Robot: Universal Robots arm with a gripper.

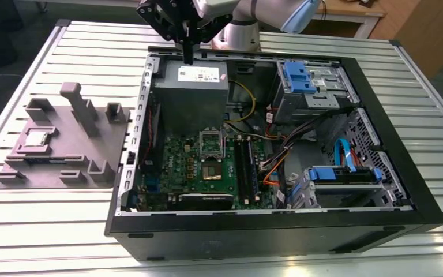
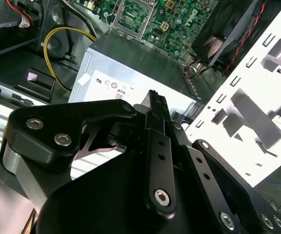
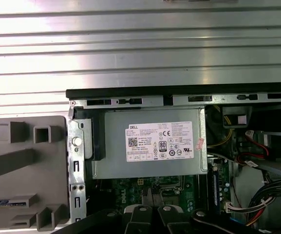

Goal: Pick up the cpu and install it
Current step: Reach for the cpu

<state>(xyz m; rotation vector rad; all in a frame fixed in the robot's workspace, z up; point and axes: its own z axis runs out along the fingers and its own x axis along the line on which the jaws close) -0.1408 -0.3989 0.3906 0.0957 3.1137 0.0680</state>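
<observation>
We note the small silvery square cpu (image 1: 37, 138) seated flat in its grey moulded holder (image 1: 110, 147), likely staged for pickup; black jaws clenched, empty, over the grey metal box (image 1: 194, 98), well apart from the cpu

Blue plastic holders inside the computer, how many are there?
2. One blue holder sits in the far corner of the case, on the exterior view's right; the other lies nearer the front edge. More could be hidden.
</observation>
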